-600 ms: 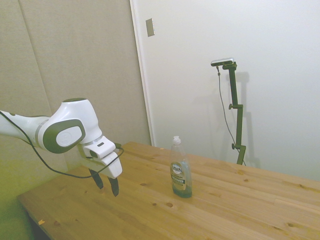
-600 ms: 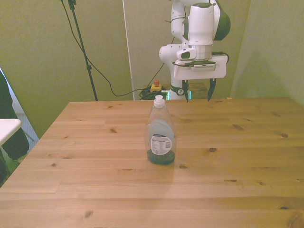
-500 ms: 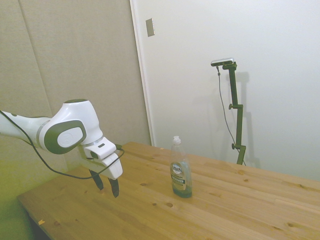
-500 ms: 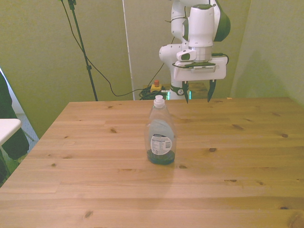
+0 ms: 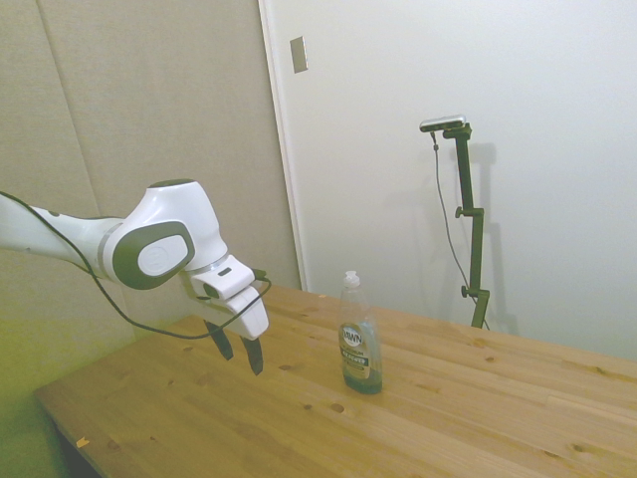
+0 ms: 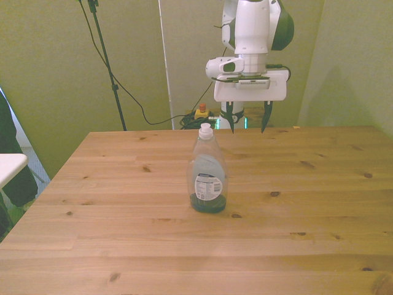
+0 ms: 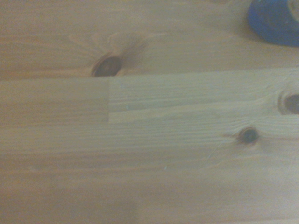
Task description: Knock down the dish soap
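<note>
On the pine-plank counter (image 6: 319, 209), the slim clear dish soap bottle (image 6: 207, 172) stands upright mid-surface. The tool (image 6: 246, 118), fingers spread, hovers apart behind it; a low push might slide, not topple, it.

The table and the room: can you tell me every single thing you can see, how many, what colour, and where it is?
dish soap: one, clear bottle with blue-green liquid and a white cap, standing upright near the middle of the table.
table: one, light wood with dark knots, filling the lower part of the front view.
blue patch: one, blurry, at a corner of the wrist view; probably the bottle's base.
small red and yellow box: one, on a raised stand behind the table.
black cable: one, running across the green wall down to the stand.
grey plate: one, on the wall in the side view.
arm: one, white and grey.
gripper: one, white with dark fingers, open, hanging above the table's far edge, behind the bottle and apart from it.
</note>
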You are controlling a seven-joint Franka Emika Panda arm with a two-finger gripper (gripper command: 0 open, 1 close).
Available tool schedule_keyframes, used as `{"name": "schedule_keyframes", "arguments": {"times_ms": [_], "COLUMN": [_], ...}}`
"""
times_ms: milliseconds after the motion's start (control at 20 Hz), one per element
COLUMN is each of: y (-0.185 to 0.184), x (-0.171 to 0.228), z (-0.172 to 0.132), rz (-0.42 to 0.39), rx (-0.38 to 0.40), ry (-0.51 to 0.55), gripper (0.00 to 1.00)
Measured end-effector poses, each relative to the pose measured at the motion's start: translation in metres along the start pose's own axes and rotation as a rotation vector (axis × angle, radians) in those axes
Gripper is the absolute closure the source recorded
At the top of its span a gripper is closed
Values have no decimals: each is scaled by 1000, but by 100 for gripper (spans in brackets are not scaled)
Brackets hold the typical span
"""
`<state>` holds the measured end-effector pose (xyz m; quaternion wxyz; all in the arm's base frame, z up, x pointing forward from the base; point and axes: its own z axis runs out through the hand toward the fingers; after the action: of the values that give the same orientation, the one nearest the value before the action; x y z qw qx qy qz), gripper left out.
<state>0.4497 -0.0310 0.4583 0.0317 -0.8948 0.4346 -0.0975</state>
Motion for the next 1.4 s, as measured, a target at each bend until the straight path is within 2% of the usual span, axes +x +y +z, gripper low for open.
{"name": "schedule_keyframes", "arguments": {"times_ms": [500,1000,1400], "y": [1,-14,-56], "x": [73,138,188], "z": [-1,30,36], "rz": [118,223,328], "rx": [-1,-7,39], "ry": [52,90,143], "gripper": [100,100,100]}}
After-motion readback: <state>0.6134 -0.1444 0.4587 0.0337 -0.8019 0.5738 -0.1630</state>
